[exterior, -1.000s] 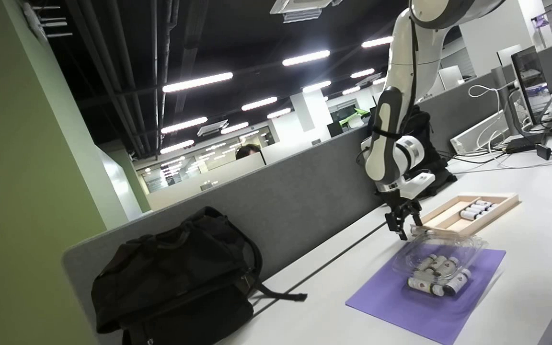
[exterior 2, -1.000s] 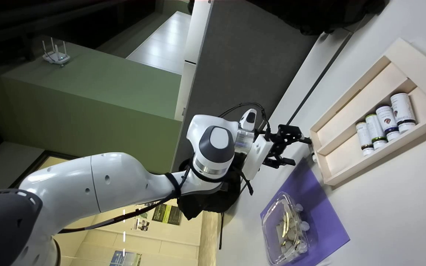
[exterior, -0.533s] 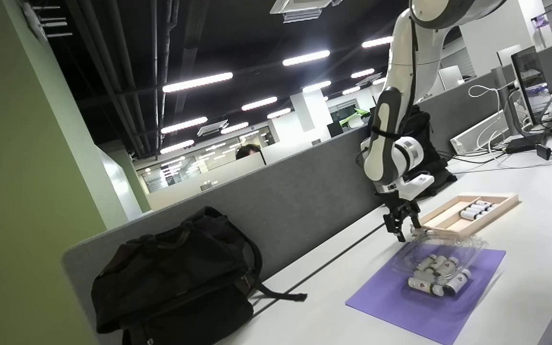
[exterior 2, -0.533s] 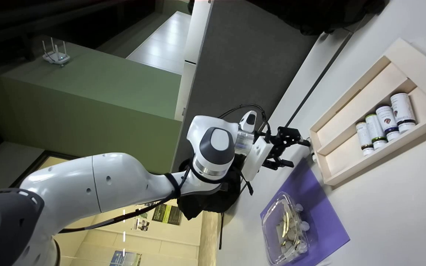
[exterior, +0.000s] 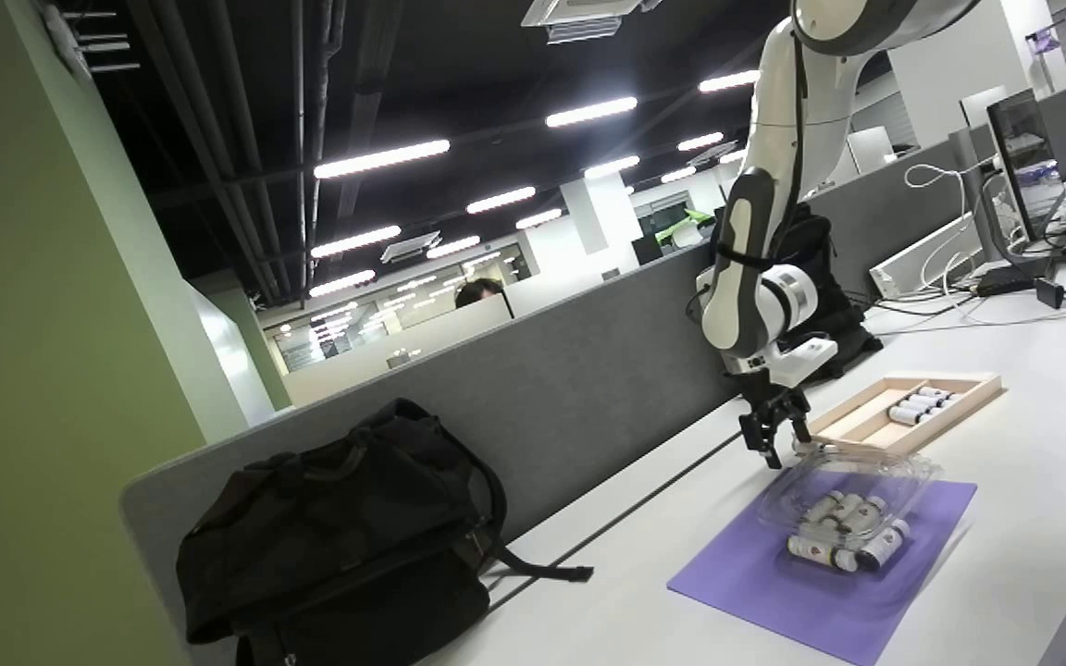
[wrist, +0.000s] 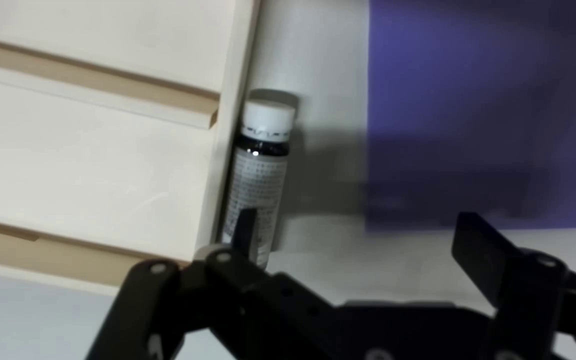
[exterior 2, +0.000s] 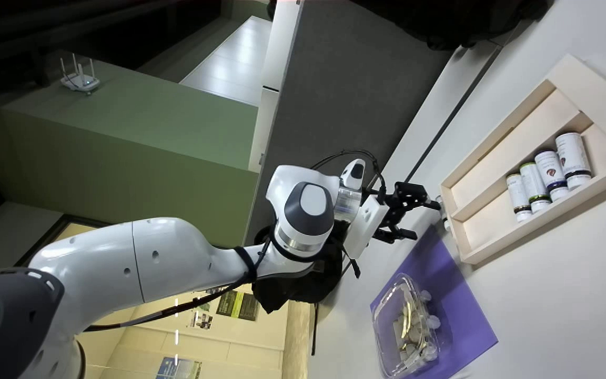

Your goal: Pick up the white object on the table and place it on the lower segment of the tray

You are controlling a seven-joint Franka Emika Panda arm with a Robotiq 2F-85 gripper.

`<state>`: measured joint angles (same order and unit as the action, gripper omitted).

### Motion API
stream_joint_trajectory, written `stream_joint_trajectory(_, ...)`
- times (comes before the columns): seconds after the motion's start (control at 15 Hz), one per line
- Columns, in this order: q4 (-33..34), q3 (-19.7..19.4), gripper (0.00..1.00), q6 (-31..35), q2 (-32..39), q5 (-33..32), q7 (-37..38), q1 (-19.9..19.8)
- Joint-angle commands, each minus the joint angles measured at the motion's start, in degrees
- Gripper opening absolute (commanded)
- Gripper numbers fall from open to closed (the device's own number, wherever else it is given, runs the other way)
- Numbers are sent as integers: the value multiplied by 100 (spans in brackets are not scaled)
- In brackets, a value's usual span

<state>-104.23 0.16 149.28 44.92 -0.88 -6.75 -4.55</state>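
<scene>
Beside the tray (exterior: 959, 413), in an exterior view: holding the tool (exterior: 789, 449) low over the bench (exterior: 1042, 444), with fingers (exterior: 755, 433) apart. In an exterior view: showing four bottles (exterior 2: 550, 171) in one segment (exterior 2: 487, 223), presumably the lower. In the wrist view: showing the white-capped bottle (wrist: 258, 182) just beside the tray's end wall (wrist: 230, 90), partly behind one fingertip (wrist: 244, 227); likely calling for shifting trayward, straddling evenly, then closing gently, sparing the wall.

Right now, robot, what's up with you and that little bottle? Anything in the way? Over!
Gripper open, holding nothing. Bottle lying on the table. Possibly in the way: tray, its edge close alongside the bottle.
</scene>
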Motion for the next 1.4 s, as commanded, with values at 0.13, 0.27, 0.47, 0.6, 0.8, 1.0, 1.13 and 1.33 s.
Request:
stream_joint_trajectory(0.13, 16, -48, 100, -117, -15, 20, 115, 17)
stream_joint_trajectory(0.27, 15, -68, 100, -127, -17, 13, 139, 31)
stream_joint_trajectory(0.47, 13, -91, 100, -130, -18, 20, 186, 44)
stream_joint_trajectory(0.6, 12, -97, 100, -152, -21, 32, 216, 47)
stream_joint_trajectory(0.8, 12, -125, 100, -182, -25, 24, 264, 67)
stream_joint_trajectory(1.0, 14, -186, 100, -259, -36, 1, 371, 117)
stream_joint_trajectory(1.13, 15, -242, 100, -307, -40, -19, 452, 163)
stream_joint_trajectory(1.33, 20, -313, 100, -371, -41, -32, 565, 222)
